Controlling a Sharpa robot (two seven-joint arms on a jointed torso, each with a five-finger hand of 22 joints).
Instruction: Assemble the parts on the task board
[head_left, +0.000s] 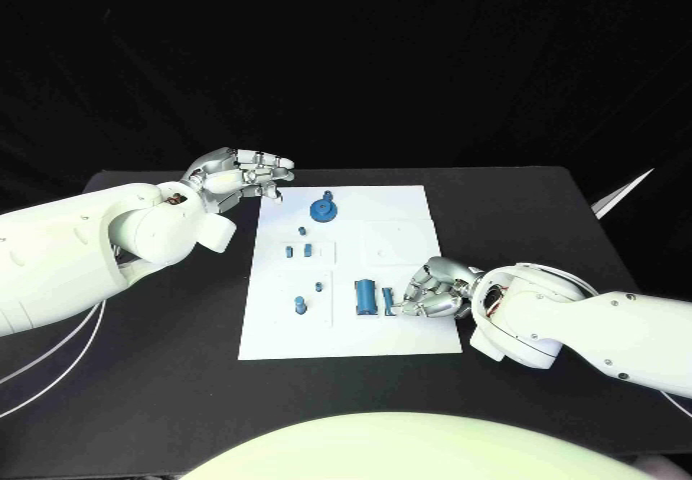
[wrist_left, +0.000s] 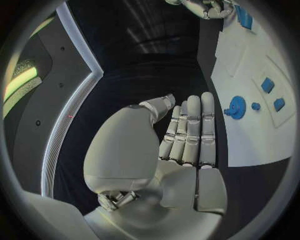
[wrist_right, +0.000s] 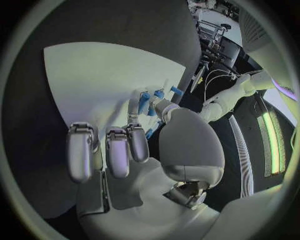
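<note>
**A:** Where did the task board (head_left: 397, 240) sit?

**B:** It lay flat in the middle of the black worktop (head_left: 534, 215), a white plate with its long side running away from the robot. Small blue parts were spread over it: a round part (head_left: 326, 209) near the far edge, a pair of small blocks (head_left: 299, 250) a little nearer, a small piece (head_left: 300, 303) near the left margin, and a longer upright block (head_left: 365, 296) towards the near half.

**A:** And the left robot hand (head_left: 242, 174)?

**B:** It hovered at the board's far left corner, over the dark worktop just beside the white edge. In the left wrist view its fingers (wrist_left: 190, 130) lay straight and side by side, the thumb apart from them, with nothing in the palm. It touched none of the parts; the round part was the nearest to it.

**A:** The right robot hand (head_left: 433, 288)?

**B:** It was down on the board's right side, near half, fingers curled in. Its fingertips were against a slim blue part (head_left: 389, 299) just beside the longer block. In the right wrist view, blue pieces (wrist_right: 145, 102) showed at the fingertips, but I could not tell whether it truly pinched one or only pressed against it.
</note>
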